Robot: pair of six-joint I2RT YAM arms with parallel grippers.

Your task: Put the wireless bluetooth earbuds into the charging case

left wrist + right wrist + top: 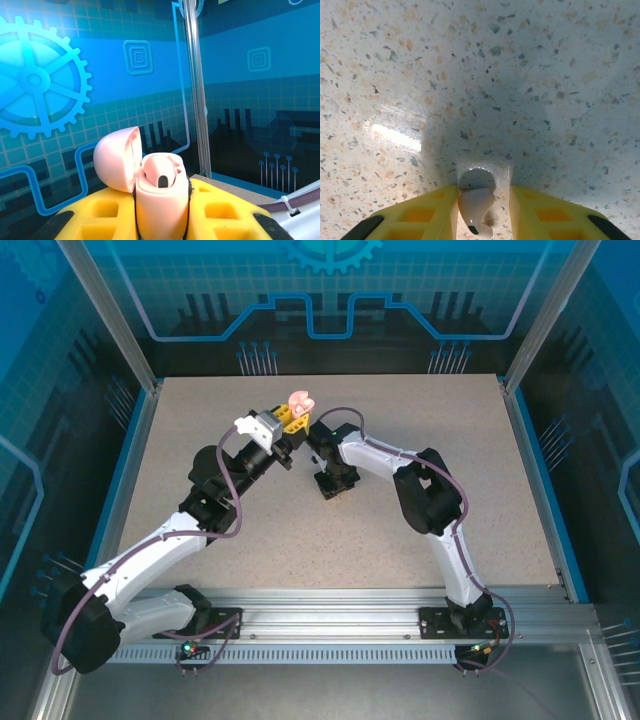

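The charging case (161, 205), pale pinkish-white, stands upright between the yellow fingers (102, 212) of my left gripper (161, 197), which is shut on it. Its lid (116, 159) is swung open to the left, and one earbud (161, 172) sits in a socket inside. From above, the case (298, 400) is held over the table's far middle by the left gripper (288, 420). My right gripper (484, 191) points straight down at the table, open around a second white earbud (476, 207). That bud lies on the surface against the left finger (427, 215), with a gap to the right finger (545, 215).
The speckled tabletop (420, 420) has blue rails along its sides and aluminium posts at the corners. The right gripper (332, 485) stands close to the left arm's wrist (255, 455) near the table's middle. A blue printed backdrop (60, 80) shows behind the case.
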